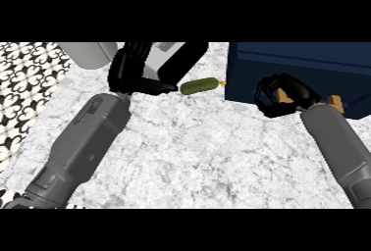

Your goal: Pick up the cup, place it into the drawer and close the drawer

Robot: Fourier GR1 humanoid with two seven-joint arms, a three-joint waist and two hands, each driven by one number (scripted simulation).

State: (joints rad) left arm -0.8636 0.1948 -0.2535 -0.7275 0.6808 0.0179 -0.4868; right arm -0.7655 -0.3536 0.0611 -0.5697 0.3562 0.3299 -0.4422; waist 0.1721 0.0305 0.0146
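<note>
Drawer handle, orange-brown, at the curled black fingers of the right hand [279, 95] and showing only in slivers between them, on the front of the dark blue drawer unit [304, 63] at upper right. Left hand [138, 73], at upper centre, fingers straight and close together, over the marbled counter [196, 147]. A green cucumber [199, 86] lies just beside the left hand's fingertips. A grey cylinder [91, 53] stands at upper left.

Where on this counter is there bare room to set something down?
Free: the marble counter between the two forearms. Crowded: the back, where the left hand, the green oblong vegetable, the dark blue drawer unit and the right hand cluster.
</note>
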